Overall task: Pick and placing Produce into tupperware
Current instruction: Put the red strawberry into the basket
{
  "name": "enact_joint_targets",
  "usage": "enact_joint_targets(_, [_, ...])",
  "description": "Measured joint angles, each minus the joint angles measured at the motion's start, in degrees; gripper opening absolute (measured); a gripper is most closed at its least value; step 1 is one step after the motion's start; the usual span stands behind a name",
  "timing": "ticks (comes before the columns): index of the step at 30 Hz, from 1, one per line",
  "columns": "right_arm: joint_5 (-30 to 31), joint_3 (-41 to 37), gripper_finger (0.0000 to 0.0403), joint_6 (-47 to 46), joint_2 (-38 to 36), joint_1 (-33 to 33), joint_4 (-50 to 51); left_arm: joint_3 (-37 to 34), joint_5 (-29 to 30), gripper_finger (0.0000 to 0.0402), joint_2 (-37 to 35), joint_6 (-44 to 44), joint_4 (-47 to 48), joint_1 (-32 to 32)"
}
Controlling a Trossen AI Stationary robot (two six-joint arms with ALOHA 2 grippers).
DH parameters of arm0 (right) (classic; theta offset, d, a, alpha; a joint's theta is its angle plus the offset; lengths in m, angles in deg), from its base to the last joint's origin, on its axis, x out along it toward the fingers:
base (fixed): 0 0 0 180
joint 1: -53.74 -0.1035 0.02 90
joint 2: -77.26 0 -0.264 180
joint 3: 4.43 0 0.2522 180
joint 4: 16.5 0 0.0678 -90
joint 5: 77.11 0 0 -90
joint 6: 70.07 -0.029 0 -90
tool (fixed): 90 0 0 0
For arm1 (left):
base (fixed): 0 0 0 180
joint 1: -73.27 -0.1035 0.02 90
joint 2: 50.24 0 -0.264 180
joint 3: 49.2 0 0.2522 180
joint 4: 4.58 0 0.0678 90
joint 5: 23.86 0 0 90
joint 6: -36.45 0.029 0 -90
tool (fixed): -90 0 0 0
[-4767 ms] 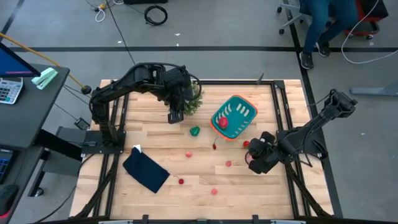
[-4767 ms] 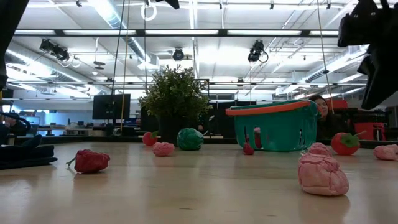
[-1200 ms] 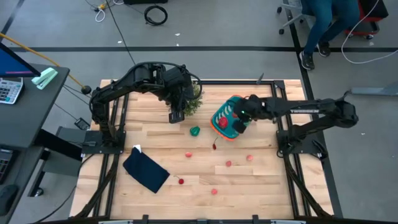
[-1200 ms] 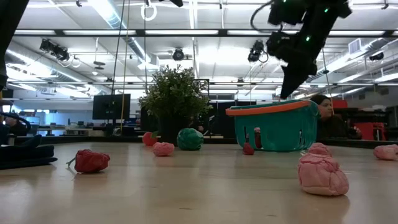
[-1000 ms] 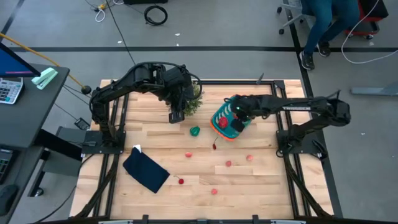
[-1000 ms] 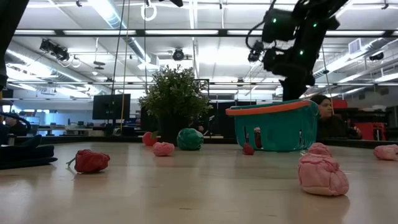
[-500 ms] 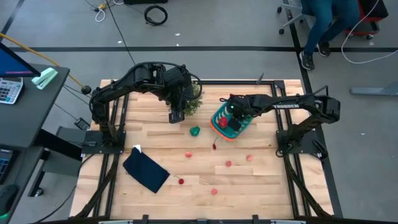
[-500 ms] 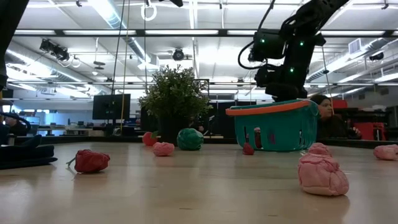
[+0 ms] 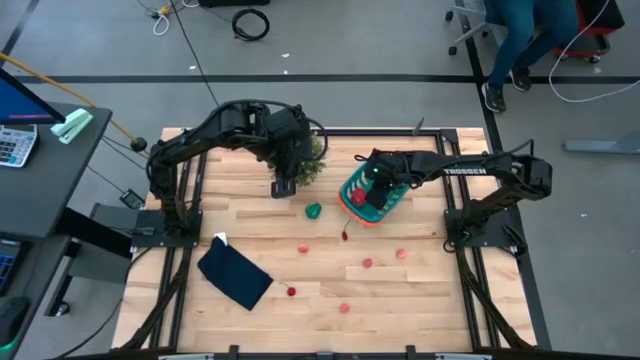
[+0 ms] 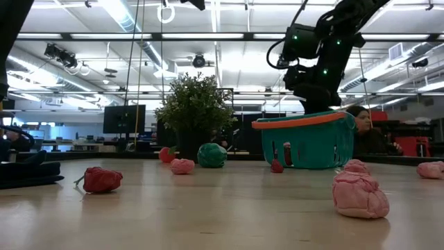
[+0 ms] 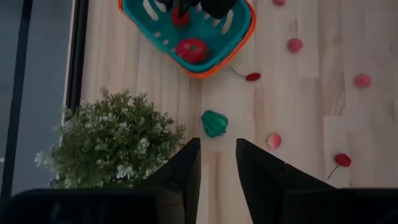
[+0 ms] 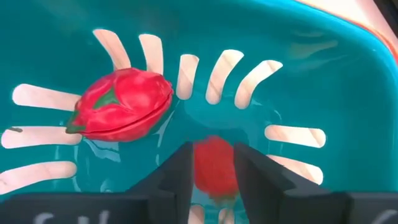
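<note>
The teal basket with the orange-red rim [image 9: 347, 206] stands just right of the table's middle, next to the potted plant [image 9: 310, 160]. My right gripper [image 9: 374, 190] reaches down inside it [image 12: 214, 152] and is shut on a small red toy fruit [image 12: 214, 167]. A larger red fruit with a green leaf [image 12: 121, 106] lies on the basket floor beside it. My left gripper [image 9: 283, 187] hovers open by the plant, touching nothing [image 11: 217, 165]. A green toy vegetable [image 9: 313, 211] and several red and pink pieces lie loose on the table. My right gripper pinches the small red toy fruit [image 12: 214, 180] between its two fingers, one finger on each side. The fingers come from above, pointing down into the basket [image 12: 292, 81]. Whether the fruit rests on the basket floor, I cannot tell.
A red chilli-like piece [image 9: 345, 235] lies just near of the basket. Pink pieces [image 9: 367, 264] [image 9: 401, 254] [image 9: 303, 248] [image 9: 345, 308] and a red one [image 9: 290, 291] dot the middle of the table. A dark navy cloth [image 9: 235, 277] lies at the near left.
My right gripper has moved toward the table's far side and a little left, from the near right of the basket to over its middle, and is now down inside it with the red fruit. The left arm has kept still.
</note>
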Motion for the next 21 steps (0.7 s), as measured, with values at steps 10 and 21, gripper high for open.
enact_joint_targets(10, [0.0,0.0,0.0140,0.2,0.0,-0.2,-2.4,-3.3,3.0,0.0150,0.3,-3.9,2.2,0.4])
enact_joint_targets(21, [0.1,0.0,0.0137,2.1,0.0,-0.2,-2.4,-27.1,3.8,0.0225,0.1,-13.2,1.0,3.6])
